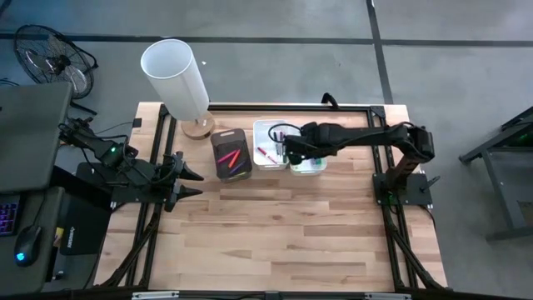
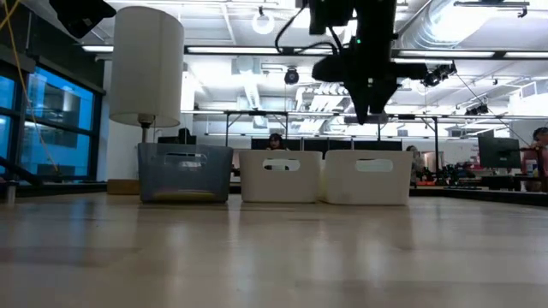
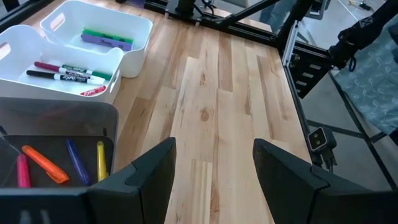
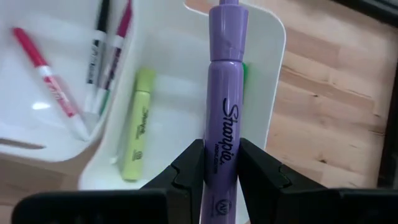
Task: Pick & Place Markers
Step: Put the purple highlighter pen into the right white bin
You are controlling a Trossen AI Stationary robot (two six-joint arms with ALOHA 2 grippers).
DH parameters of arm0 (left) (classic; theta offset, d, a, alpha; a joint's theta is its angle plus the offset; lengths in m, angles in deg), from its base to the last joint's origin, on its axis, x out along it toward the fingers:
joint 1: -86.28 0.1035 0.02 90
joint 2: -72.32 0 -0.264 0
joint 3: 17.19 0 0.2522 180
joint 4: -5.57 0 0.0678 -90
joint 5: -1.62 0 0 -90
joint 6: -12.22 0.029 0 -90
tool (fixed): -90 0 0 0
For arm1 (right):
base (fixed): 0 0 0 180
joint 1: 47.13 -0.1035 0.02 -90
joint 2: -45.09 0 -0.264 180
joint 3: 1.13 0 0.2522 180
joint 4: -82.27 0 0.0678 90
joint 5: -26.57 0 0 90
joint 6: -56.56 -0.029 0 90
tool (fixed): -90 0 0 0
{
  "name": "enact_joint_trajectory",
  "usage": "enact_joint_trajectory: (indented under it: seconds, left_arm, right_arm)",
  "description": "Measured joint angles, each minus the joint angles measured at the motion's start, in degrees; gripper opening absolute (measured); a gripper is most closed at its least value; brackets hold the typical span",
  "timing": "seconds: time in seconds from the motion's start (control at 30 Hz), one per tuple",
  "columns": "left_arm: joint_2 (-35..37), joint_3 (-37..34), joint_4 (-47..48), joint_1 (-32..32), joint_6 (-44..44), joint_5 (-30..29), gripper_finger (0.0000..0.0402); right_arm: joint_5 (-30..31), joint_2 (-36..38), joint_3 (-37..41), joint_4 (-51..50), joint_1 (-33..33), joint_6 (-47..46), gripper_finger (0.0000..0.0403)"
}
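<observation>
My right gripper (image 1: 291, 152) hangs above the two white bins (image 1: 266, 125), shut on a purple marker (image 4: 225, 93). Below it, the nearer white bin (image 4: 268, 68) holds a yellow-green marker (image 4: 138, 124). The other white bin (image 4: 25, 134) holds red (image 4: 51, 84), black and pink markers lying flat. The dark bin (image 3: 56, 124) holds orange (image 3: 45, 163), pink, blue and yellow markers. My left gripper (image 3: 214, 168) waits open at the table's left (image 1: 191, 179), touching nothing. My right gripper pinches the purple marker's barrel (image 4: 221, 146) between its two fingers, close to the marker's butt end. The fingers slant steeply down and the marker lies across them. It is lifted clear above the white bin.
A white lamp (image 1: 176, 75) stands on a wooden base (image 1: 198, 127) at the far left of the table, beside the dark bin. The three bins sit in a row near the far edge (image 2: 278, 175). Bare wood (image 1: 275, 233) covers the table's near half.
</observation>
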Motion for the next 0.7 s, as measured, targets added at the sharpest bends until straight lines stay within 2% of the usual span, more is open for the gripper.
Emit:
enact_joint_trajectory:
  seconds: [0.3, 0.7]
  left_arm:
    - [0.0, 0.0, 0.0, 0.0, 0.0, 0.0, 0.0211]
    - [0.0, 0.0, 0.0, 0.0, -1.4, 0.0, 0.0211]
  right_arm:
    - [-6.6, 0.0, 6.1, 7.8, 5.0, 5.7, 0.0078]
    - [-16.1, 0.0, 14.0, 26.3, 10.5, 8.6, 0.0078]
